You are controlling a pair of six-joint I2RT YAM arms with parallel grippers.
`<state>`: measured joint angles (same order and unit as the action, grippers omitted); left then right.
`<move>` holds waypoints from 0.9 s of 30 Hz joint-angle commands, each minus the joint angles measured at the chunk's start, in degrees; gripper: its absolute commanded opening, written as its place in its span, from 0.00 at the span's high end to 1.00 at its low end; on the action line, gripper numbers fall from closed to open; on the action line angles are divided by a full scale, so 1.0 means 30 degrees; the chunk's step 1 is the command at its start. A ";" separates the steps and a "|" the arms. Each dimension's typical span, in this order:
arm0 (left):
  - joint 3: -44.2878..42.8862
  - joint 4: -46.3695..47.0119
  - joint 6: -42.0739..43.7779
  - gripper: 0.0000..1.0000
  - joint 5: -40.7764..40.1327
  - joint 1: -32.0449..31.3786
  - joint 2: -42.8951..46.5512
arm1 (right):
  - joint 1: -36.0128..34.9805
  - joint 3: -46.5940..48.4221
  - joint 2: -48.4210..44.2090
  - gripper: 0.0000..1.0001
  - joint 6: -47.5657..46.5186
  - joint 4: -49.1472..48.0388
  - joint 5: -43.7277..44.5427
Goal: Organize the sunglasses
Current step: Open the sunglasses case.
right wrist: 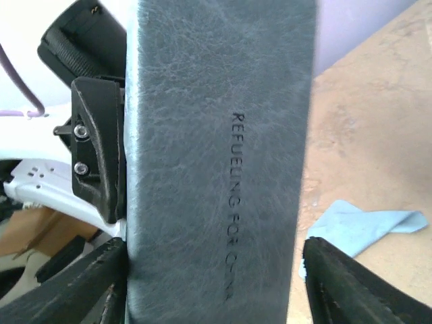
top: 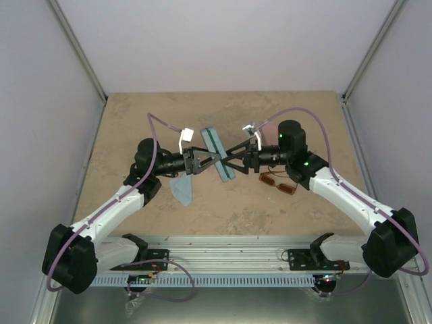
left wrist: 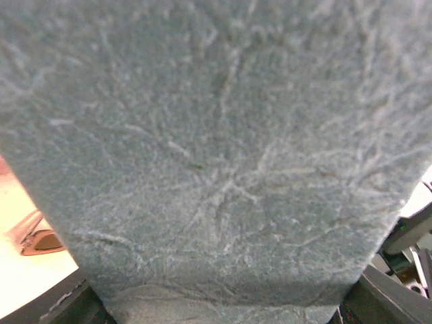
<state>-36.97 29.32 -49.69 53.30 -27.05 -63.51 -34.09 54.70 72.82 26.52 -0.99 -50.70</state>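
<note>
A blue-grey oblong case (top: pixel 217 152) is held up off the table between my two grippers. My left gripper (top: pixel 210 160) grips its long sides; in the left wrist view the case (left wrist: pixel 216 155) fills the frame. My right gripper (top: pixel 228 157) straddles the case (right wrist: pixel 216 169) from the other side. Its left finger (right wrist: pixel 81 283) touches the case and its right finger (right wrist: pixel 358 287) stands a little off it. The amber-brown sunglasses (top: pixel 277 183) lie open on the table under my right arm and show at the left edge of the left wrist view (left wrist: pixel 37 236). The black wire sunglasses are out of view.
A light blue cloth (top: pixel 181 188) lies on the table below my left gripper and shows in the right wrist view (right wrist: pixel 361 226). Grey walls close the table at the back and both sides.
</note>
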 commanded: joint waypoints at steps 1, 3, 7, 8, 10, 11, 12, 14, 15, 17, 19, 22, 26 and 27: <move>-0.0464 0.2651 -0.0473 0.62 0.2225 -0.0269 0.1168 | 0.2640 -0.1505 0.0343 0.34 0.2115 0.0565 0.4256; -0.0345 0.3244 -0.0754 0.62 0.2579 -0.0270 0.1322 | 0.3225 -0.1421 0.0499 0.37 0.2712 0.0658 0.3647; -0.0470 0.3233 -0.0716 0.61 0.2499 -0.0270 0.1513 | 0.3189 -0.0526 0.0605 0.41 0.2343 0.1470 0.2868; -0.0562 0.2945 -0.0519 0.61 0.2389 -0.0271 0.1500 | 0.3163 -0.0470 0.0429 0.40 0.2155 0.1448 0.2826; -0.0745 0.2254 -0.0123 0.61 0.2166 -0.0271 0.1413 | 0.3158 -0.0406 0.0006 0.39 0.1765 0.1529 0.3027; -0.0769 0.2067 -0.0035 0.61 0.2179 -0.0271 0.1374 | 0.3144 -0.0374 -0.0206 0.38 0.1611 0.1719 0.3366; -0.0746 0.2077 -0.0042 0.61 0.2122 -0.0256 0.1332 | 0.3157 -0.0363 -0.0368 0.38 0.1419 0.1889 0.3653; -0.0815 0.1775 0.0043 0.60 0.1850 -0.0271 0.1257 | 0.3151 -0.0333 -0.0689 0.33 0.0998 0.1997 0.3525; -0.0865 0.1624 0.0129 0.60 0.1770 -0.0249 0.1208 | 0.3143 -0.0493 -0.0934 0.30 0.0830 0.1701 0.3007; -0.0917 0.1446 0.0197 0.59 0.1719 -0.0267 0.1132 | 0.3158 -0.1038 -0.1408 0.24 0.0798 0.0543 0.1665; -0.1018 0.1164 0.0344 0.59 0.1526 -0.0256 0.1061 | 0.3153 -0.1363 -0.1585 0.23 0.0938 -0.0571 -0.0097; -0.1134 0.0803 0.0507 0.58 0.1273 -0.0263 0.0892 | 0.3007 -0.1296 -0.1334 0.26 0.0998 -0.0988 -0.2013; -0.1364 -0.0173 0.0915 0.58 0.0682 -0.0255 0.0672 | 0.2683 -0.1243 -0.1015 0.31 0.1074 -0.1629 -0.3708; -0.1428 -0.0341 0.1003 0.57 0.0543 -0.0266 0.0647 | 0.2620 -0.1263 -0.0974 0.33 0.1187 -0.1807 -0.3936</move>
<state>-38.85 28.40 -49.12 55.94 -27.62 -61.65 -25.30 51.46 69.19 29.98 -2.74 -55.18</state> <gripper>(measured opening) 0.712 0.703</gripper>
